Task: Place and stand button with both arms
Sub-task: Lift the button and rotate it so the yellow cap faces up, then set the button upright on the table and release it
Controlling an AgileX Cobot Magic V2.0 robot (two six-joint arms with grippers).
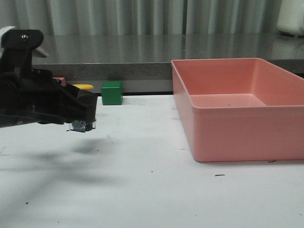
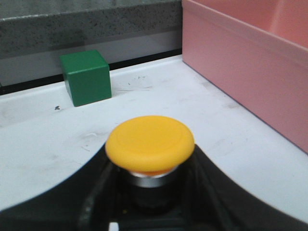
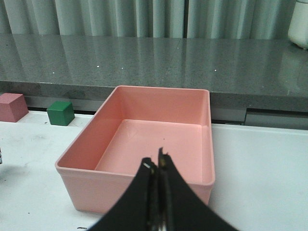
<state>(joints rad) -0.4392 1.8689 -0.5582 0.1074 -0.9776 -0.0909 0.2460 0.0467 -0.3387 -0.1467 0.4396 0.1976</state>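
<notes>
The button shows its yellow mushroom cap uppermost, with a silver collar under it and a blue-green base at the bottom. My left gripper is shut on the button's dark body and holds it upright a little above the white table, where its shadow falls. In the left wrist view the black fingers flank the body on both sides. My right gripper is shut with nothing in it and hangs in front of the pink bin. It does not show in the front view.
A large pink bin stands on the right half of the table. A green cube and a pink cube sit at the table's far edge, below a grey counter.
</notes>
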